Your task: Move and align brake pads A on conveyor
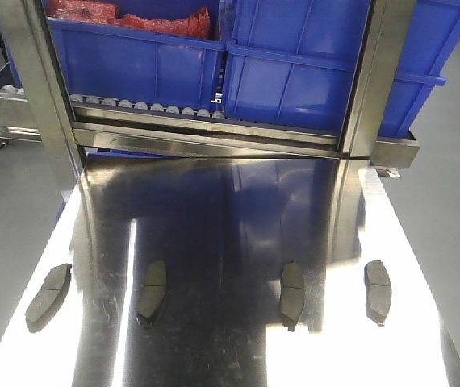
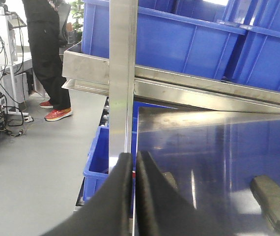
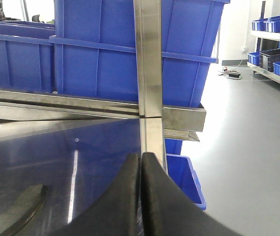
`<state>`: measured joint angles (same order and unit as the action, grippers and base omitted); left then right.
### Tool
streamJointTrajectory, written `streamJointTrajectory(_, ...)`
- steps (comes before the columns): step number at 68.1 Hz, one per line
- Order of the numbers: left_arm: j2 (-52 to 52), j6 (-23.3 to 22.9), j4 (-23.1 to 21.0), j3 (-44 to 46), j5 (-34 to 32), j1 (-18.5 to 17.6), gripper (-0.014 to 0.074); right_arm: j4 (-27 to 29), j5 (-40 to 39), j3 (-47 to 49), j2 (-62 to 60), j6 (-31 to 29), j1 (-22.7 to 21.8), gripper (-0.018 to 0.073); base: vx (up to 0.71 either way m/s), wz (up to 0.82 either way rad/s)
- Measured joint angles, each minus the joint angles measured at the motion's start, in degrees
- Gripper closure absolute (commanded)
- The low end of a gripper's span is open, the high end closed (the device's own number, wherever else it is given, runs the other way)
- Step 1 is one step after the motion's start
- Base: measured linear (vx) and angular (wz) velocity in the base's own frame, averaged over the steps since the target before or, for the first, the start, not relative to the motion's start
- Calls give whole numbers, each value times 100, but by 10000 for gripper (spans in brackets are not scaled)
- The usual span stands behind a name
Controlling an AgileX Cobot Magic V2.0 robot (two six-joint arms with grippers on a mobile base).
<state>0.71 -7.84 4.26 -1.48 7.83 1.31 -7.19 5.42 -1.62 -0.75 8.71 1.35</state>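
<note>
Four brake pads A lie in a loose row across the near part of the mirror-like steel counter (image 1: 230, 218) in the front view: the leftmost pad (image 1: 50, 296), tilted away from the others, the second pad (image 1: 152, 292), the third pad (image 1: 292, 293) and the rightmost pad (image 1: 378, 290), all well apart and each roughly lengthwise to the camera. Behind them stands the roller rack (image 1: 149, 109) carrying blue bins (image 1: 311, 72); neither arm shows here, and no dark belt is in view. From the left wrist, the left hand (image 2: 132, 156) hovers at the counter's left edge in front of a steel post (image 2: 123, 73), its two black fingers drawn nearly together with only a sliver between them and nothing held; one brake pad (image 2: 273, 201) lies off to its right on the steel, and the edge of another peeps out just beside the fingers. A person (image 2: 44, 49) stands in the background. From the right wrist, the right hand (image 3: 141, 156) is likewise pressed closed and empty, facing the other post (image 3: 149, 64), with a pad edge (image 3: 17, 211) low at the left. By my reading the task has not started: all four pads sit on the counter, none gripped, and the conveyor cannot be seen, so every pick, transfer and alignment remains to do.
</note>
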Motion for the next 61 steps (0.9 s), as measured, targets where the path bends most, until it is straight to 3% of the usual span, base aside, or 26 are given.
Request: streamJointTrajectory(61,0,0,0,0,0,0,602,0,0,0,0,0,0,571,0,0)
